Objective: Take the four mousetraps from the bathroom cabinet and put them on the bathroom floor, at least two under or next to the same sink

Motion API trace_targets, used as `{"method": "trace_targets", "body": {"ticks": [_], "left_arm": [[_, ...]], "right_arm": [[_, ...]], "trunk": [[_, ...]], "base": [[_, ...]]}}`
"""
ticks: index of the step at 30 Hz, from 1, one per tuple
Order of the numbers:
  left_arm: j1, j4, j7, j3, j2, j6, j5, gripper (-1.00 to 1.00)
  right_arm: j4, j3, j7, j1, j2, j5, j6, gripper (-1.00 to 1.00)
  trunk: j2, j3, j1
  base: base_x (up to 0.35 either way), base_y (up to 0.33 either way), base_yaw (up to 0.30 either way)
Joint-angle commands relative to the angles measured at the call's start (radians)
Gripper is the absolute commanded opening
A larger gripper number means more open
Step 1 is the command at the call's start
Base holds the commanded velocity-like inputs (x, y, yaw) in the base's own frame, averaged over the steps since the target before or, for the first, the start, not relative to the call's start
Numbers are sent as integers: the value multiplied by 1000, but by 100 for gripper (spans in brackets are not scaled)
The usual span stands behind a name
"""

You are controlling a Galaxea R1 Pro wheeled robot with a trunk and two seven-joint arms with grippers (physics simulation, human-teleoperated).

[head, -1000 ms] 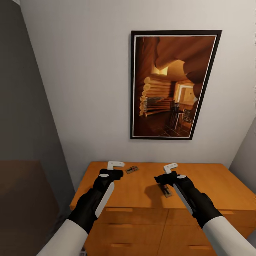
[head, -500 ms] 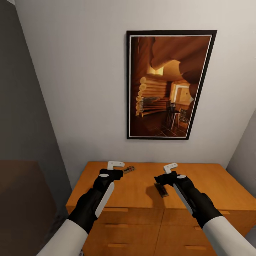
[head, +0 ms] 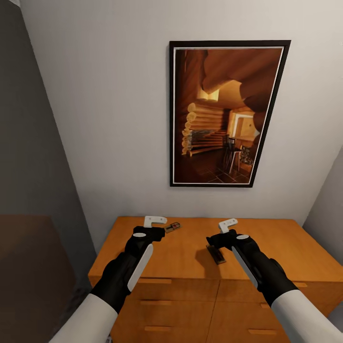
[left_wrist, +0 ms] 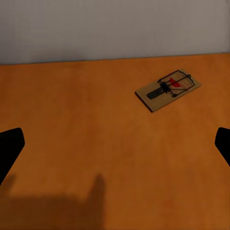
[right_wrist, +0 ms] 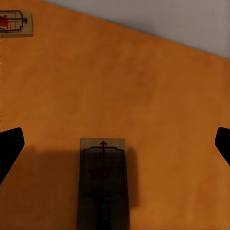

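Note:
The orange-brown cabinet stands against the white wall, with both my arms held over its flat top. One mousetrap lies near the back of the top, just right of my left gripper. In the left wrist view this mousetrap sits ahead and off to one side of the open left gripper, whose black fingertips are far apart. A second mousetrap lies under my right gripper. The right wrist view shows that mousetrap in shadow, centred between the spread fingers of the open right gripper, and the far mousetrap.
A large framed picture hangs on the wall above the cabinet. Drawer fronts with wooden bar handles face me below the top. A grey wall closes the left side, and another wall edge stands at the right.
The whole view shifted slightly to the left a second ago as the camera moved, then stayed still. Both arms keep the same pose and both grippers stay open.

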Motion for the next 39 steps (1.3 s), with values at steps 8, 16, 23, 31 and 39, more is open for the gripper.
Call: {"method": "trace_targets", "body": {"ticks": [8,16,23,31,39], "left_arm": [[-1,-1,9,-1,0,3,11,100],[-1,-1,9,-1,0,3,11,100],[-1,-1,9,-1,0,3,11,100],[-1,-1,9,-1,0,3,11,100],[-1,0,9,-1,0,-27,11,100]], "right_arm": [[9,9,-4,-1,2,-16,8,100],[79,8,-4,-1,10,-18,8,100],[94,8,-5,-1,12,-18,9,100],[97,7,-7,0,12,-18,9,100],[100,8,-4,-1,13,-19,10,100]], "trunk": [[-2,-2,1],[-2,-2,1],[-2,-2,1],[-2,-2,1],[-2,-2,1]], "base": [[0,0,0],[0,0,0],[0,0,0],[0,0,0],[0,0,0]]}}
